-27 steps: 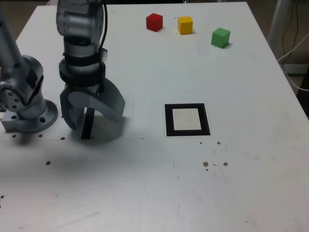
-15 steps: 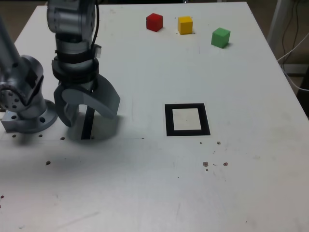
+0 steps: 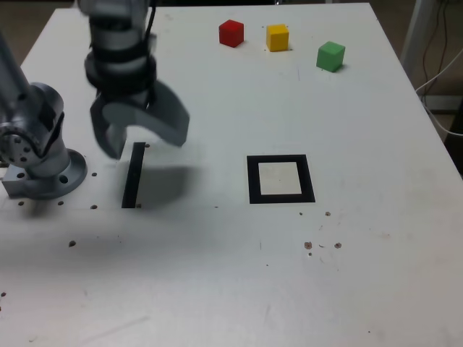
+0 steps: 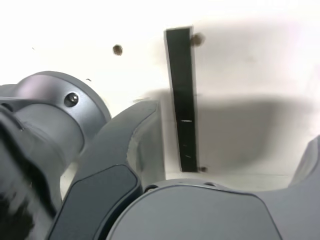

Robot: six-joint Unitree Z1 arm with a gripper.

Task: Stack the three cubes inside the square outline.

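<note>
The gripper [image 3: 141, 141] is hanging with its jaws spread wide and empty above the far end of the thin black bar [image 3: 132, 176], near the arm's base [image 3: 43, 170]. The red cube [image 3: 231, 33], yellow cube [image 3: 277, 37] and green cube [image 3: 330, 56] are sitting apart in a row at the table's [image 3: 362, 275] far edge, while the square outline [image 3: 280, 178] is lying empty mid-table, toward the exterior view's right of the bar

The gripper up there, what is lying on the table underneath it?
Under the open, empty gripper lies a thin black bar on the white table, apart from it. Its far end shows between the jaws; no cube is there. The gripper's shadow falls beside the bar.
</note>
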